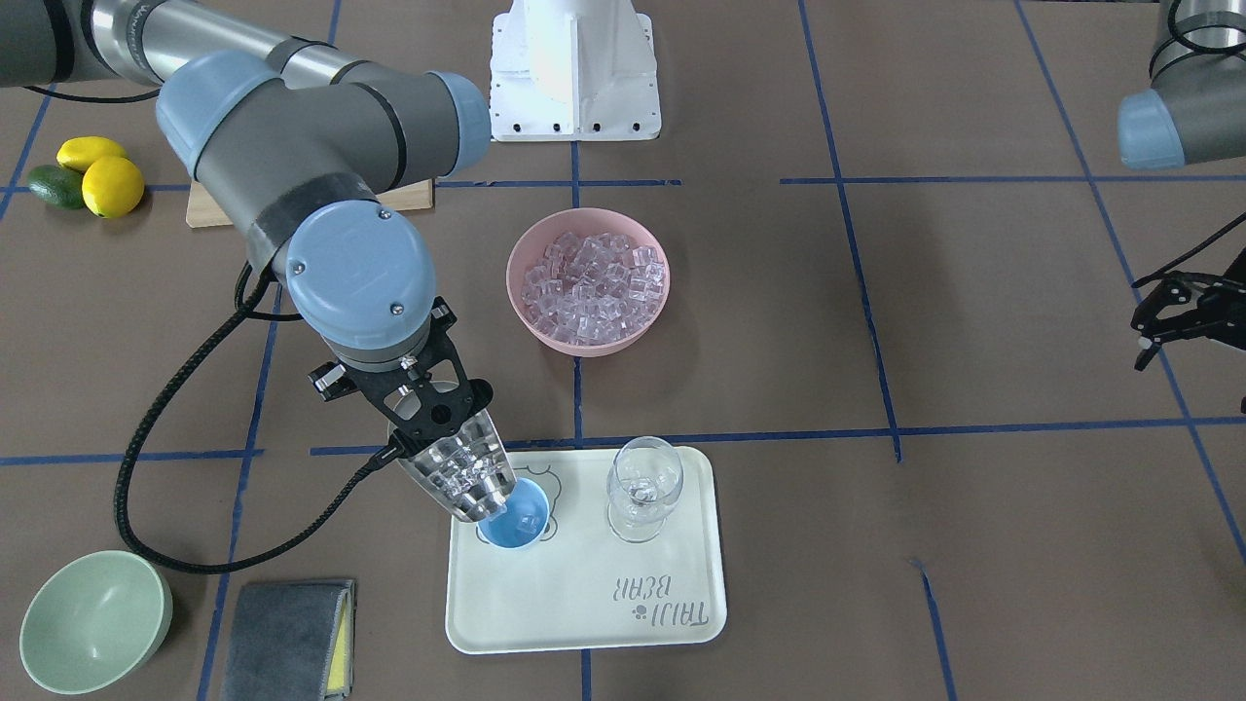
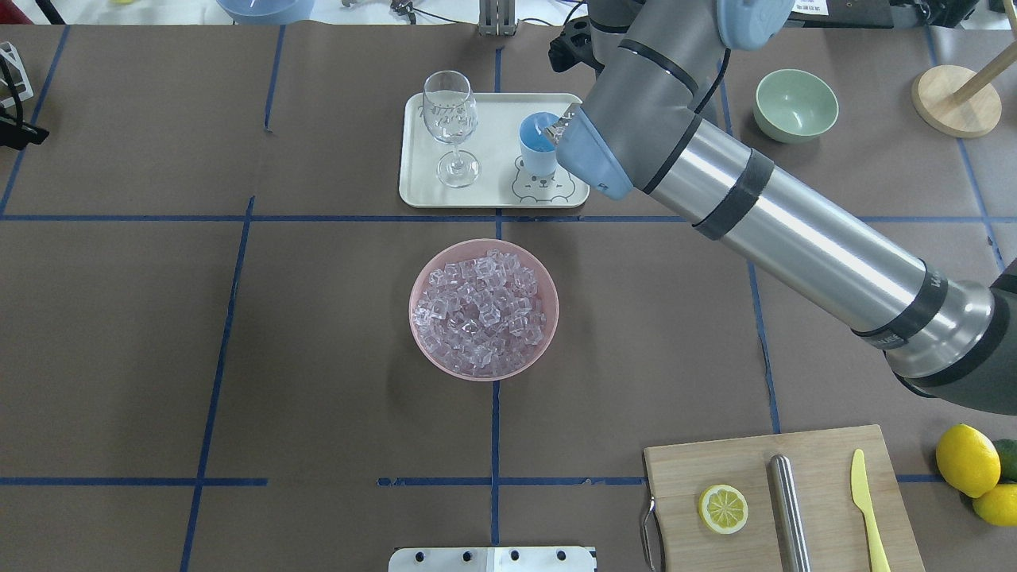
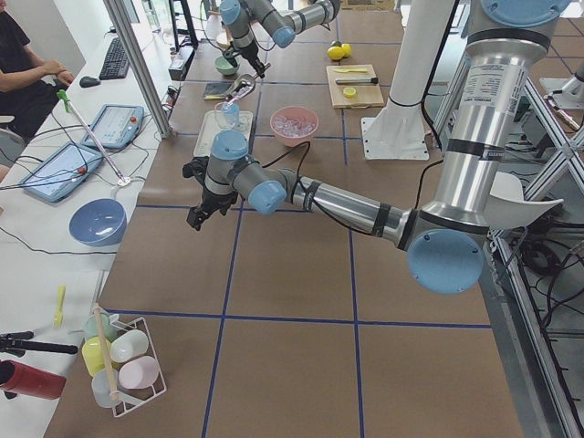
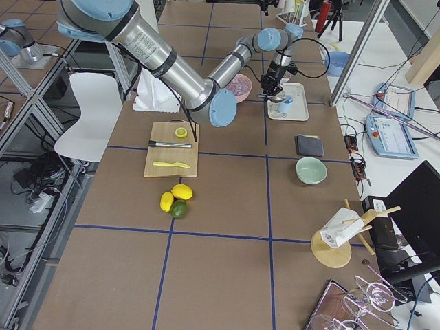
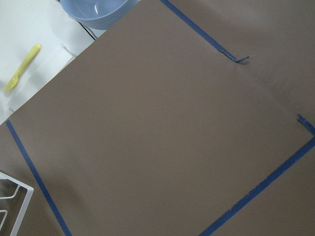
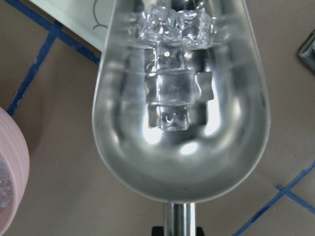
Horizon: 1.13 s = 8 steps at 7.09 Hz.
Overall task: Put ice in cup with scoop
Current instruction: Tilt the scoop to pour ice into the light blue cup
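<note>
My right gripper [image 1: 435, 421] is shut on the rod handle of the shiny steel scoop [image 1: 459, 472]. It holds the scoop tilted, front lip down, over the rim of the light-blue cup [image 1: 523, 523]. The cup stands on the cream tray [image 1: 584, 608] and also shows in the overhead view [image 2: 535, 147]. Several clear ice cubes [image 6: 170, 98] lie in the scoop's trough [image 6: 182, 162], bunched toward the lip. More ice [image 1: 592, 277] fills the pink bowl [image 1: 516, 297] mid-table. My left gripper [image 1: 1141, 341] is open and empty, far off at the table's side.
A clear stemmed wine glass [image 1: 642, 487] stands on the tray beside the cup. A pale-green bowl [image 1: 92, 618] and a grey cloth [image 1: 287, 638] lie near the tray. A cutting board [image 2: 818, 508] carries a lemon slice, steel cylinder and yellow knife. Lemons [image 1: 112, 185] lie beyond.
</note>
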Available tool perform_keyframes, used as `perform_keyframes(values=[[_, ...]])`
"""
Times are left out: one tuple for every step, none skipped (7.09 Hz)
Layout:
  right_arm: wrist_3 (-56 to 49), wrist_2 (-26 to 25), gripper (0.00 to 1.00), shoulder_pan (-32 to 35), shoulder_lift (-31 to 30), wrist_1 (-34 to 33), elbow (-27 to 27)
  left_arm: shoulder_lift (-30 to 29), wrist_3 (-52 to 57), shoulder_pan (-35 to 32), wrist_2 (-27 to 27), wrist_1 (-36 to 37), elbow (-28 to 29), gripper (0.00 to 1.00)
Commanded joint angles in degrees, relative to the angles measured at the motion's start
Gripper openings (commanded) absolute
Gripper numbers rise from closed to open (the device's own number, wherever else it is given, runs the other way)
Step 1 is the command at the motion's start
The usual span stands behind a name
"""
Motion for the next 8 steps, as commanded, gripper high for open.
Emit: perform_keyframes(values=[[0.0, 0.0, 0.0, 0.0, 2.0, 0.0, -2.0, 0.0, 0.8, -0.1, 0.1, 0.0, 0.1, 1.0], [0.0, 0.0, 0.0, -0.1, 3.2, -0.3, -3.6, 0.0, 0.8, -0.1, 0.1, 0.1, 0.1, 1.0], [0.0, 0.0, 0.0, -0.1, 5.1, -1.9, -6.1, 0.0, 0.8, -0.1, 0.1, 0.1, 0.1, 1.0], [0.0, 0.0, 0.0, -0.1, 5.6, -3.0, -6.5, 0.0, 0.8, -0.1, 0.1, 0.1, 0.1, 1.0], [0.0, 0.0, 0.0, -0.1, 6.4, -6.1, -6.7, -0.1, 0.8, -0.1, 0.1, 0.1, 0.1, 1.0], [0.0, 0.0, 0.0, -0.1, 7.1, -8.0, -6.9, -0.1, 1.1, -0.2, 0.1, 0.0, 0.1, 1.0], [0.0, 0.0, 0.0, -0.1, 7.5, -9.4, -7.1, 0.0, 1.2, -0.3, 0.1, 0.1, 0.1, 1.0], [0.0, 0.0, 0.0, -0.1, 7.8, -9.4, -7.3, -0.1, 1.3, -0.3, 0.1, 0.1, 0.1, 1.0]])
